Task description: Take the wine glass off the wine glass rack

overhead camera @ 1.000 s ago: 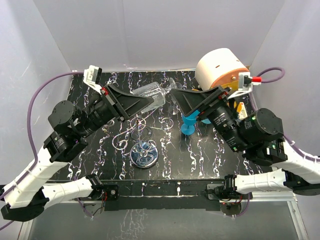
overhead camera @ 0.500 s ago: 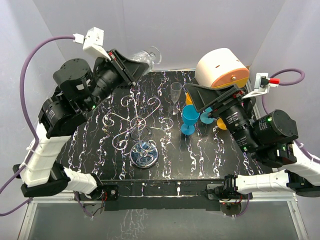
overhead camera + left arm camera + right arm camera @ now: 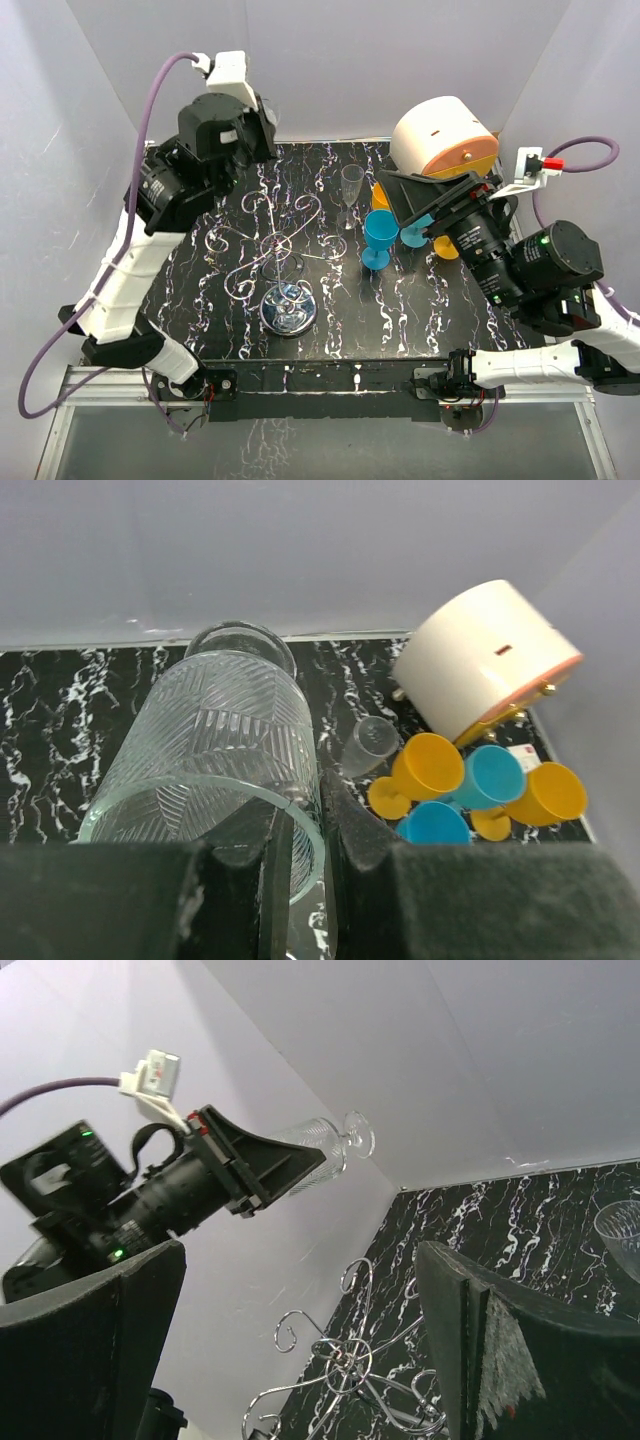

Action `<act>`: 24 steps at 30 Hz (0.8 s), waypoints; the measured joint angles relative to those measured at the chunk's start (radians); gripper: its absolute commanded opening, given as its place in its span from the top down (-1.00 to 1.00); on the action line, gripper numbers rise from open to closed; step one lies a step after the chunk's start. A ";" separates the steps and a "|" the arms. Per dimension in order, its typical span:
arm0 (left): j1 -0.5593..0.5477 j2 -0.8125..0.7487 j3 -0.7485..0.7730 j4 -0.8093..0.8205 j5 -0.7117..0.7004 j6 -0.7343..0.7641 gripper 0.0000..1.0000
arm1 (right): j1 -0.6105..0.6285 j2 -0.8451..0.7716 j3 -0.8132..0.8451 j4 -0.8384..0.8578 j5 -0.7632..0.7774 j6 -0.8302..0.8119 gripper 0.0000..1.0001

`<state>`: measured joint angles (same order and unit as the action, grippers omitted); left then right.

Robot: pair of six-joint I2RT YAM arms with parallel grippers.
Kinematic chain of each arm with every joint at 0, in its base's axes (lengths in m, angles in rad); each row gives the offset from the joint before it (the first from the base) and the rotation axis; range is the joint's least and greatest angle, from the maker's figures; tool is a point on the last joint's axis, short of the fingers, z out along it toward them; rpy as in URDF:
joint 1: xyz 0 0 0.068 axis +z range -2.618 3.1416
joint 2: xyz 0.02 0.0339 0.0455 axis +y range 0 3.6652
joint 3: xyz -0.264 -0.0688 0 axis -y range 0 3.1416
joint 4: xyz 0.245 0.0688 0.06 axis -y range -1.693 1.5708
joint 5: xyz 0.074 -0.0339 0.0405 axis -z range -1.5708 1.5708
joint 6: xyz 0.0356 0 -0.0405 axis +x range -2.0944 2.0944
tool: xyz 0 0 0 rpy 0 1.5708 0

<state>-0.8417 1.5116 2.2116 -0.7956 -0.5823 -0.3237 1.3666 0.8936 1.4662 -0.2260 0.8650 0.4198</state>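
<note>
1. Left wrist view: the left gripper [image 3: 300, 830] is closed on the wine glass [image 3: 215, 740], pinching the bowl's wall at the rim. One finger seems to sit inside the bowl, the other outside.
2. The wine glass lies nearly on its side, mouth toward the camera and foot [image 3: 240, 640] pointing at the back wall. Its patterned bowl is see-through, and the marbled table [image 3: 40, 730] shows through it.
3. Right wrist view: the wine glass is held high beside the left wall, well above the rack [image 3: 340, 1360] and apart from it.
4. The rack stands on the table left of centre, its scroll arms spread around the post above the round base [image 3: 288, 308].
5. The right gripper [image 3: 300, 1290] is spread wide with nothing between its fingers. It hangs over the right side of the table, facing the rack.
6. A clear flute [image 3: 351, 185] stands upright just right of the rack's arms. It is empty.
7. Beside the flute stand blue goblets [image 3: 487, 777] and orange goblets [image 3: 428, 765], bunched close together with their mouths up. Only plain coloured insides show.
8. A round white box [image 3: 485, 655] with an orange face sits tilted in the far right corner, just behind the goblets. It is closed, so its contents are hidden.
</note>
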 measured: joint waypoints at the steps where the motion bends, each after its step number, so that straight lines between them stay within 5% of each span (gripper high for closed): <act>1: 0.039 0.005 -0.003 -0.005 0.029 -0.001 1.00 | 0.000 -0.004 0.000 -0.002 0.002 -0.001 -0.97; 9: 0.461 0.012 -0.137 -0.034 0.307 -0.071 1.00 | 0.000 -0.030 0.000 -0.008 0.013 -0.001 -0.97; 15: 0.576 0.027 -0.209 -0.073 0.452 -0.113 1.00 | 0.000 -0.032 0.000 -0.015 0.019 0.000 -0.97; 24: 0.626 0.096 -0.340 -0.204 0.472 -0.096 1.00 | 0.000 -0.029 0.000 -0.030 0.019 0.000 -0.97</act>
<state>-0.2161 1.6077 1.8713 -0.9993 -0.1108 -0.4194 1.3666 0.8642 1.4658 -0.2558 0.8841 0.4198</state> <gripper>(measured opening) 0.117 0.983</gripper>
